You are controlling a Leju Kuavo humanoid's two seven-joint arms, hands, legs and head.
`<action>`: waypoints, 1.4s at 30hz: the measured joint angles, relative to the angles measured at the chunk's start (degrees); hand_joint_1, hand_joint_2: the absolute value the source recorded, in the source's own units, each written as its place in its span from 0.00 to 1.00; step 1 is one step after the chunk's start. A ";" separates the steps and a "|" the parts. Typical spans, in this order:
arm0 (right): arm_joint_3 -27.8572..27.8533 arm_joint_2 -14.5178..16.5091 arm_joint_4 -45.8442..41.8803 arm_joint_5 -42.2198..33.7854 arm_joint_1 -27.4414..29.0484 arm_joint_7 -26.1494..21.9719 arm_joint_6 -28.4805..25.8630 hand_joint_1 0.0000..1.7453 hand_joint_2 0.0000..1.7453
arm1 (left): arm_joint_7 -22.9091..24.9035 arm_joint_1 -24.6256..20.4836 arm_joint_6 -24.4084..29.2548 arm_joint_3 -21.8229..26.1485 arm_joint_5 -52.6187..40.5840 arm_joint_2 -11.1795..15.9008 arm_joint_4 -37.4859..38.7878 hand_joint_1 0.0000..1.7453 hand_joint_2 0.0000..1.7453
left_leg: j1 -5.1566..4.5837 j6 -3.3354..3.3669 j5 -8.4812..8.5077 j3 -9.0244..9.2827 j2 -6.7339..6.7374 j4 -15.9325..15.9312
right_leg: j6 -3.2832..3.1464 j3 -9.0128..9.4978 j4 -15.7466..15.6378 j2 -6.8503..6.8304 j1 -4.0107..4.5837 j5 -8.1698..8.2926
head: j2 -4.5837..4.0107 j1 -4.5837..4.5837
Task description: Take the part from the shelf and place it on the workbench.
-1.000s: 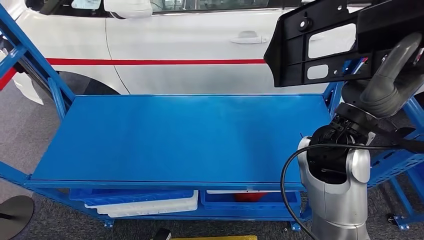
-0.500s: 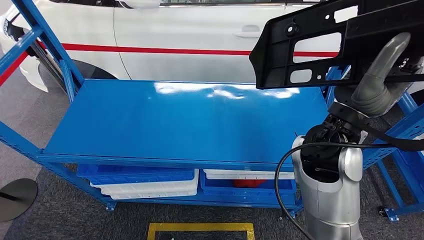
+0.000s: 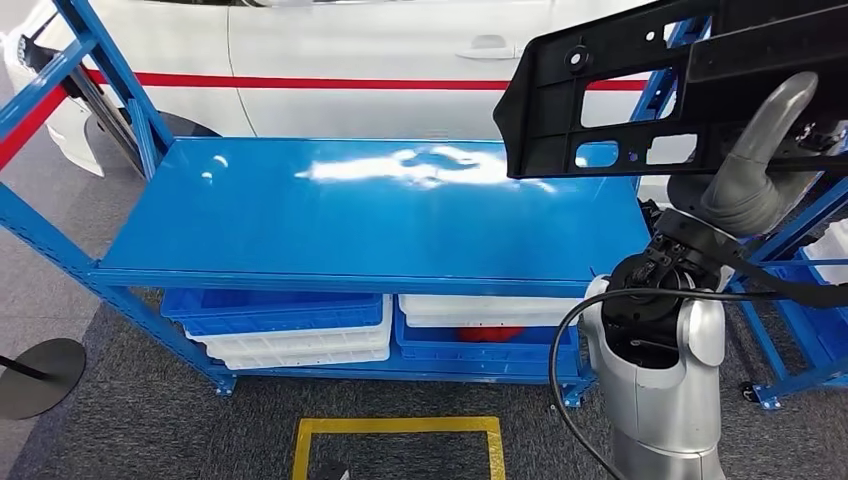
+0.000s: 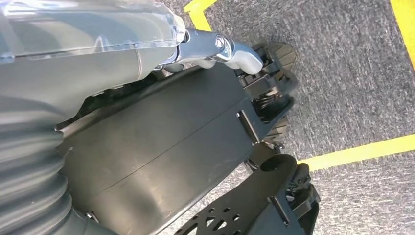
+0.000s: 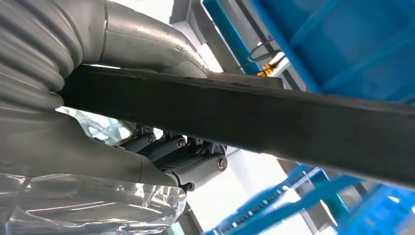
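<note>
A large black plastic part with cut-out windows is held high at the upper right, above the right end of the blue workbench top. My right hand grips it, grey thumb up across its edge. In the right wrist view the part's black bar lies clamped between the thumb and the dark fingers. My left hand hangs beside my body over grey carpet and holds nothing.
A white car with a red stripe stands behind the workbench. Blue and white bins sit on its lower level. Blue rack frames rise at the left and right. A yellow floor square and a black round base lie in front.
The whole picture has shifted: the camera has moved, so the workbench sits higher and smaller and more floor shows. The right hand still holds the black part up.
</note>
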 joint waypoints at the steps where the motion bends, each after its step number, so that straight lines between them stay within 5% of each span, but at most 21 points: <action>1: -0.02 0.14 -0.01 0.13 0.12 -0.15 0.30 1.00 1.00 | -0.14 -0.03 0.02 -0.08 -0.06 0.04 0.03 0.00 1.00 | 0.06 -0.36 -2.23 -0.66 -0.04 1.58 | -0.45 -0.71 -0.13 -0.16 -0.12 0.75 | 0.00 0.00; 4: -0.22 0.53 -0.19 0.34 0.53 -0.52 1.33 1.00 1.00 | -0.71 -0.26 0.18 -0.38 -0.38 0.13 0.04 0.00 1.00 | 0.24 -1.09 -9.94 -2.63 -0.02 11.79 | -0.94 -3.39 -0.14 0.04 0.03 2.72 | 0.00 0.00; 6: -0.63 0.68 -0.60 0.20 1.04 -0.69 1.87 1.00 1.00 | -0.96 -0.27 0.25 -0.50 -0.54 0.15 0.04 0.00 1.00 | 0.24 -1.09 -9.16 -2.21 -0.04 16.49 | -0.76 -5.26 -0.08 0.54 0.21 4.08 | 0.00 0.00; 8: -1.27 0.87 -1.33 -0.01 1.51 -0.92 2.20 1.00 1.00 | -1.12 0.00 0.27 -0.64 -0.58 0.16 0.04 0.00 1.00 | 0.21 -0.48 -5.95 1.60 -0.64 13.55 | -0.49 -6.94 0.00 1.30 0.37 5.42 | 0.00 0.00; 11: -2.11 1.37 -2.63 -0.28 1.88 -1.40 2.40 1.00 1.00 | -1.33 0.75 0.26 -0.90 -0.44 0.16 0.04 0.00 1.00 | 0.14 0.75 -7.82 10.19 -3.15 1.31 | 0.17 -8.39 0.12 2.64 0.48 7.05 | 0.00 0.00; 14: -2.76 1.77 -3.70 -0.48 2.53 -1.78 2.58 1.00 1.00 | -1.56 1.14 0.22 -1.13 -0.35 0.11 0.04 0.00 1.00 | -0.03 1.40 -8.88 11.90 -2.27 -2.25 | 1.25 -8.70 -0.14 3.86 0.20 8.33 | 0.00 0.00; 16: -3.19 1.84 -4.28 -0.44 2.88 -1.93 2.80 1.00 1.00 | -1.63 1.13 0.15 -1.30 -0.29 -0.01 0.04 0.00 1.00 | 0.20 2.20 -7.96 11.71 -0.94 -2.71 | 1.76 -9.81 1.81 3.11 0.19 6.80 | 0.00 0.00; 20: -3.61 2.01 -4.88 0.05 3.89 -2.34 3.47 1.00 1.00 | -1.75 1.23 0.02 -1.56 -0.39 -0.02 0.04 0.00 1.00 | 0.23 2.70 -6.80 10.30 1.72 -2.71 | 2.59 -15.11 15.22 0.80 -0.03 -0.45 | 0.00 0.00; 22: -3.94 2.05 -5.24 0.19 4.46 -2.61 3.54 1.00 1.00 | -1.75 1.17 -0.02 -1.67 -0.45 0.06 0.04 0.00 1.00 | 0.22 2.54 -6.61 9.77 2.92 -2.41 | 2.84 -13.53 14.64 0.25 -0.25 0.33 | 0.00 0.00; 24: -4.16 2.09 -5.84 0.22 4.65 -2.80 3.58 1.00 1.00 | -1.71 1.08 -0.04 -1.76 -0.46 0.13 0.06 0.00 1.00 | 0.13 2.20 -6.77 9.57 3.98 -1.92 | 2.70 -8.43 7.05 -1.82 -0.17 2.80 | 0.00 0.00; 26: -4.27 2.28 -6.46 0.23 4.82 -3.01 3.65 1.00 1.00 | -1.68 1.05 -0.08 -1.81 -0.43 0.24 0.09 0.00 1.00 | -0.25 1.63 -7.11 9.50 4.83 -1.43 | 1.84 -5.27 1.57 -3.65 0.21 3.83 | 0.00 -0.01; 29: -4.65 2.65 -7.23 0.26 5.41 -3.28 3.69 1.00 1.00 | -1.68 1.03 -0.10 -1.84 -0.25 0.40 0.11 0.00 1.00 | -0.51 0.74 -7.46 9.51 5.99 -1.24 | 0.58 -5.28 0.74 -2.60 0.42 3.97 | 0.00 -0.01; 31: -4.87 2.98 -7.73 0.33 5.61 -3.45 3.68 1.00 1.00 | -1.75 1.03 -0.10 -1.83 -0.13 0.46 0.11 0.00 1.00 | -0.27 0.04 -8.98 8.87 4.41 0.53 | -0.07 -5.45 0.49 -1.43 0.15 4.33 | 0.00 -0.02; 33: -4.96 3.53 -8.03 0.62 5.86 -3.67 3.70 1.00 1.00 | -1.96 1.02 0.01 -1.83 0.00 0.51 0.11 0.00 1.00 | 0.08 -0.50 -12.53 6.43 1.63 6.45 | -0.59 -5.71 0.39 -0.30 0.02 4.62 | 0.00 -0.01; 35: -4.97 4.03 -8.10 1.18 6.48 -3.95 3.73 1.00 1.00 | -2.17 0.90 0.24 -1.83 0.10 0.54 0.11 0.00 1.00 | 0.18 -0.74 -15.51 3.44 0.65 13.69 | -0.80 -5.99 0.46 1.04 0.07 4.79 | 0.00 -0.02; 36: -4.98 4.22 -8.11 1.45 6.81 -4.10 3.73 1.00 1.00 | -2.22 0.85 0.33 -1.83 0.17 0.55 0.11 0.00 1.00 | 0.20 -0.77 -15.61 2.86 0.57 15.31 | -0.80 -6.07 0.54 1.79 0.08 4.85 | 0.00 -0.02; 38: -5.00 4.55 -8.31 1.89 7.29 -4.40 3.73 1.00 1.00 | -2.27 0.98 0.43 -1.84 0.29 0.55 0.11 0.00 1.00 | 0.33 -0.58 -12.44 4.71 0.20 11.68 | -0.68 -6.11 0.77 3.47 0.07 4.93 | 0.00 -0.02; 40: -5.02 4.73 -8.60 2.23 7.49 -4.69 3.71 1.00 1.00 | -2.37 1.36 0.44 -1.85 0.33 0.55 0.11 0.00 1.00 | 0.58 -0.23 -8.65 7.92 -2.12 3.97 | -0.32 -6.32 0.98 5.04 0.07 5.11 | 0.00 -0.02; 42: -5.05 4.79 -8.74 2.39 7.67 -4.88 3.65 1.00 1.00 | -2.51 1.56 0.45 -1.87 0.28 0.52 0.11 0.00 1.00 | 0.65 0.08 -7.71 9.15 -4.26 0.05 | 0.46 -7.02 1.06 6.36 -0.05 5.62 | 0.00 -0.02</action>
